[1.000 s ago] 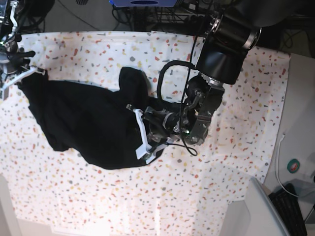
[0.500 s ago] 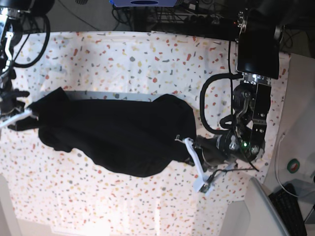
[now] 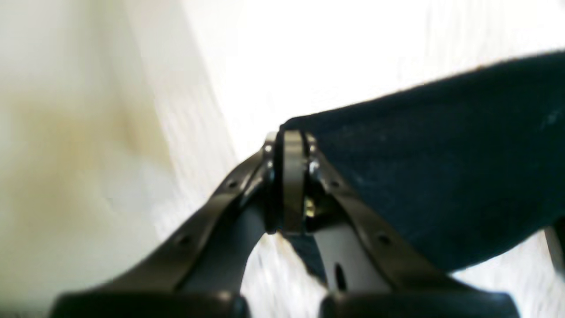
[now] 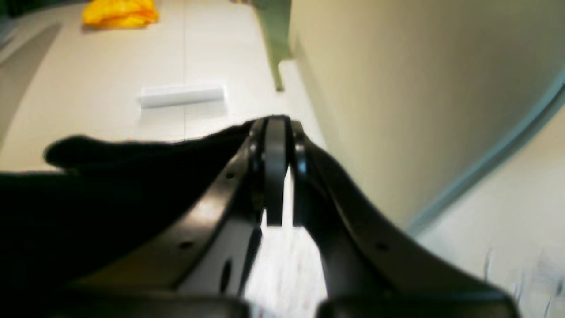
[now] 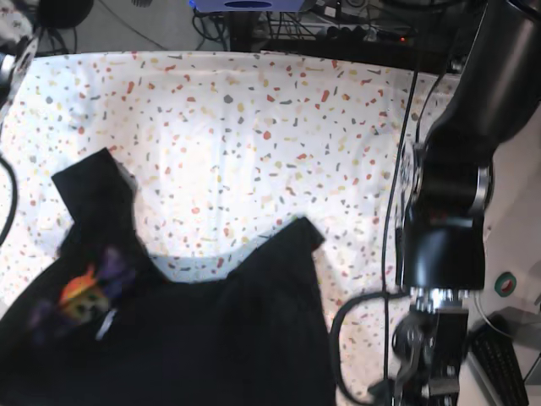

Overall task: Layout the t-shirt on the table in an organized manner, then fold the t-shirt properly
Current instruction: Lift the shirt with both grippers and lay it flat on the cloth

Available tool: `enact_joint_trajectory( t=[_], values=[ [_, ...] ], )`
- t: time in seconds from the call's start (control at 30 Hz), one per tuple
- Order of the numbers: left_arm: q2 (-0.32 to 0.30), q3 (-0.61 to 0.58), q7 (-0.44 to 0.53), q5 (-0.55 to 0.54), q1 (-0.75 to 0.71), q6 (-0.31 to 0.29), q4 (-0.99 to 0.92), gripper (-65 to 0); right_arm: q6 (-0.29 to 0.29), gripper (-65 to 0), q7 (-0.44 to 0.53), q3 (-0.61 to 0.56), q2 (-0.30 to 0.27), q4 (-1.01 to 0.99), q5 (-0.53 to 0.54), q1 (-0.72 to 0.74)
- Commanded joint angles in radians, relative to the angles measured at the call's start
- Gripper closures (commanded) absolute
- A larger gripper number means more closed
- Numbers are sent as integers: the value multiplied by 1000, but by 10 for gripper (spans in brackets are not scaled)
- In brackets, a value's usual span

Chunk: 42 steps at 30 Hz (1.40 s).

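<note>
Black cloth now fills the near left part of the base view. Half a second ago the t-shirt [image 5: 194,338] was stretched low across the middle of the bench [image 5: 254,118], held at both ends; now it is lifted and pulled toward the near edge, so that it hangs like a curtain close to the camera. Its sleeves stand up on the left and near the middle, and the print [image 5: 84,288], orange-yellow on purple-blue, shows on the left side, blurred. I judge that the arms are raising the garment to open it before they spread it flat; the layout step is in progress and the folding is not yet begun.

In the left wrist view the left gripper [image 3: 289,145] has its jaws pressed together on an edge of the dark cloth, which runs away to the right. In the right wrist view the right gripper [image 4: 276,128] has its jaws also closed, with the black cloth pinched at the tips and spreading to the left.

On the bench the white cover with red, yellow, grey and green flecks lies open on the far side and on the right. Behind the far edge I see cables and dark equipment. The black arm [image 5: 444,220] stands at the right. On the floor, in the right wrist view, a yellow heap [image 4: 117,12] lies far away and a white block [image 4: 183,95] nearer.
</note>
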<state>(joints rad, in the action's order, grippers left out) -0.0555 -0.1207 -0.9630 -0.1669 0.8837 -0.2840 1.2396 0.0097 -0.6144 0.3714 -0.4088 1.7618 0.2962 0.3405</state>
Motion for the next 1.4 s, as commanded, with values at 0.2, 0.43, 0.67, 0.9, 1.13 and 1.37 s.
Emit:
enact_joint_trajectory(
  t=[0.2, 0.43, 0.67, 0.9, 1.13, 1.37],
  values=[
    [-5, 63, 19, 17, 203, 10, 73, 0, -6, 0, 80, 15, -135, 51, -2, 131],
    [-62, 129, -24, 19, -74, 10, 291, 0, -6, 0, 84, 64, -58, 184, -2, -160],
    [-99, 129, -17, 30, -547, 10, 417, 0, -6, 0, 86, 56, 181, 125, -5, -487],
    [-102, 140, 120, 30, -818, 10, 222, 0, -6, 0, 109, 57, 310, -89, -4, -593],
    [-102, 143, 121, 28, -920, 10, 190, 0, -7, 0, 106, 62, 371, -102, -4, -706],
    [-103, 145, 118, 23, -993, 10, 190, -181, -6, -167, -11, 62, 370, -101, -1, -752]
  ],
)
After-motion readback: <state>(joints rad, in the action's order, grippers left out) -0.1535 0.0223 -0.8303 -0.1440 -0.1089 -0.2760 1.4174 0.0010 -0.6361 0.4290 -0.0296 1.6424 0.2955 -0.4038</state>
